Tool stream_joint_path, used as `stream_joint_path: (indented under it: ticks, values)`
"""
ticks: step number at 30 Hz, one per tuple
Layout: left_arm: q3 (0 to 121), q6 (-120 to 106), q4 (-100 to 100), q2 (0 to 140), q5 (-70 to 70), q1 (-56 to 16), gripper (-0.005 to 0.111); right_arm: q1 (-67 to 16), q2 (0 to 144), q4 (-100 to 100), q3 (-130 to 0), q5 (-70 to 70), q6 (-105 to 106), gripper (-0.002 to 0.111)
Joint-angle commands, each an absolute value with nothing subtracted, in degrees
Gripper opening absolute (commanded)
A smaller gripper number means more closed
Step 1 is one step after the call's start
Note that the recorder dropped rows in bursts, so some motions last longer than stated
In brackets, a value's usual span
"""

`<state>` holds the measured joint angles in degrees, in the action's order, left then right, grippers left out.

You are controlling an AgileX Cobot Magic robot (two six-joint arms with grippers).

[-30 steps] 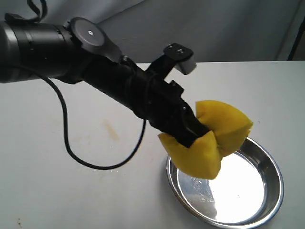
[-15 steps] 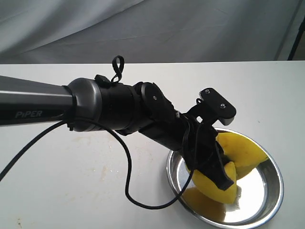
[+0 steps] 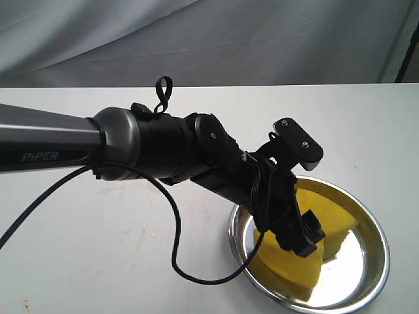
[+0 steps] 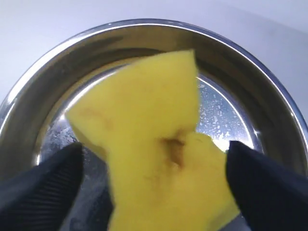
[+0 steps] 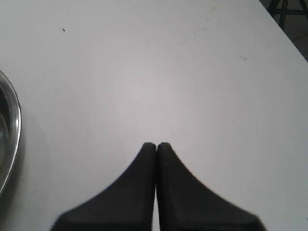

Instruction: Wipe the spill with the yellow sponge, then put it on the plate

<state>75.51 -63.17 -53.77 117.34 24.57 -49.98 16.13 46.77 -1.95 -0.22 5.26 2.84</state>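
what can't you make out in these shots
- Exterior view: the left arm covers part of the table, so that patch can't be checked for residue.
- Exterior view: the left gripper hides the yellow sponge's middle.
- Left wrist view: the sponge's edge nearest the camera is blurred; contact with the fingers is unclear.
- Left wrist view: part of the plate's rim runs out of frame.

Left hand (image 4: 154, 186) opened, dropping yellow sponge (image 4: 144, 120) onto plate (image 4: 144, 25).
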Motion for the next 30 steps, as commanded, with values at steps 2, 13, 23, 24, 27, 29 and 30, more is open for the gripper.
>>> stream_joint_path:
  ticks: [2, 13, 23, 24, 27, 29, 30]
  values:
    - [75.58, -63.24, -53.64, 117.42, 23.35, -50.22, 0.104, 16.57, 46.91, -1.96, 0.0, 6.16, 2.57, 0.0]
    - [75.58, -63.05, -50.42, 113.98, 18.45, -49.42, 0.105, 16.57, 46.91, -1.96, 0.0, 6.16, 2.57, 0.0]
    - [75.46, -60.94, -50.43, 97.83, 19.12, -39.58, 0.105, 16.57, 46.91, -1.96, 0.0, 6.16, 2.57, 0.0]
    - [75.19, -59.85, -50.43, 96.39, 20.4, -37.34, 0.105, 16.57, 46.91, -1.96, 0.0, 6.16, 2.57, 0.0]
    - [72.16, -60.41, -50.35, 93.69, 23.99, -32.12, 0.105, 16.57, 46.91, -1.96, 0.0, 6.16, 2.57, 0.0]
    - [68.11, -60.41, -50.21, 91.77, 25.36, -28.19, 0.105, 16.57, 46.91, -1.96, 0.0, 6.16, 2.57, 0.0]
    - [66.59, -60.41, -50.21, 90.99, 25.48, -26.73, 0.105, 16.57, 46.91, -1.96, 0.0, 6.16, 2.57, 0.0]
